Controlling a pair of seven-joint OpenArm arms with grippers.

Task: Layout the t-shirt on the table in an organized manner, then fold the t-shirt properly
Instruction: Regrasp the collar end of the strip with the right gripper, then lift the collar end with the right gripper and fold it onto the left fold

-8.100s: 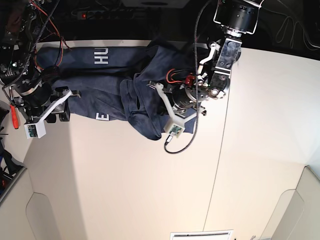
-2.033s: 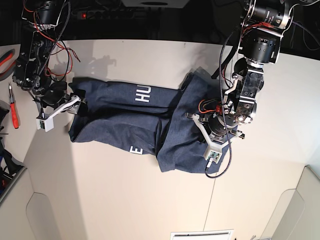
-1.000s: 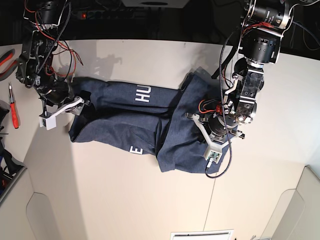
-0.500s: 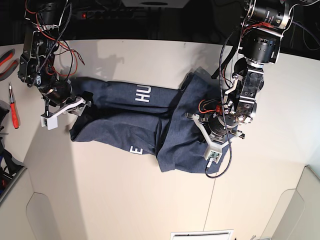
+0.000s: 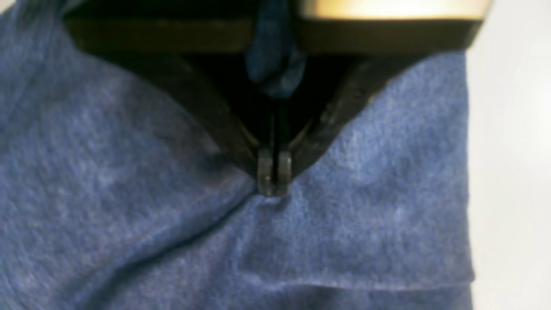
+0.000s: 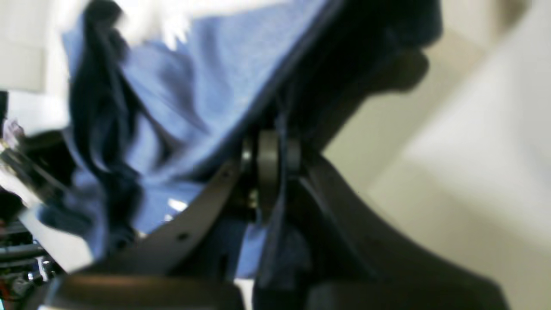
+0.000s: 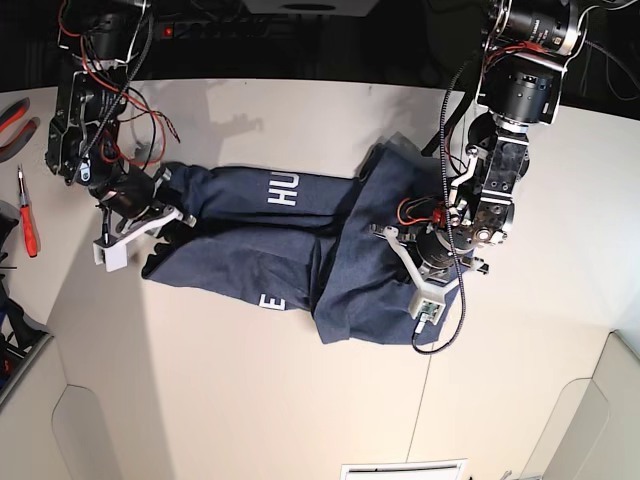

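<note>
The navy t-shirt [image 7: 250, 240] lies crumpled lengthwise on the off-white table [image 7: 250, 400], white letters showing and its right part bunched into folds. My right gripper [image 7: 165, 205] is at the shirt's left end. In the right wrist view this gripper [image 6: 269, 159] is shut with blue cloth [image 6: 193, 86] caught between its fingers and lifted off the table. My left gripper [image 7: 435, 245] presses on the bunched right end. In the left wrist view that gripper [image 5: 274, 172] is shut on a pinch of fabric [image 5: 129, 172], near the shirt's edge.
Red-handled pliers [image 7: 12, 115] and a red screwdriver [image 7: 27, 225] lie at the table's left edge. A power strip [image 7: 220, 30] sits beyond the far edge. A thin dark seam [image 7: 440, 330] crosses the table on the right. Loose cables hang from both arms.
My right gripper moved down and right onto the shirt's left end and shut on the cloth, nudging that end. The left arm and the shirt's right end moved to the right too.
</note>
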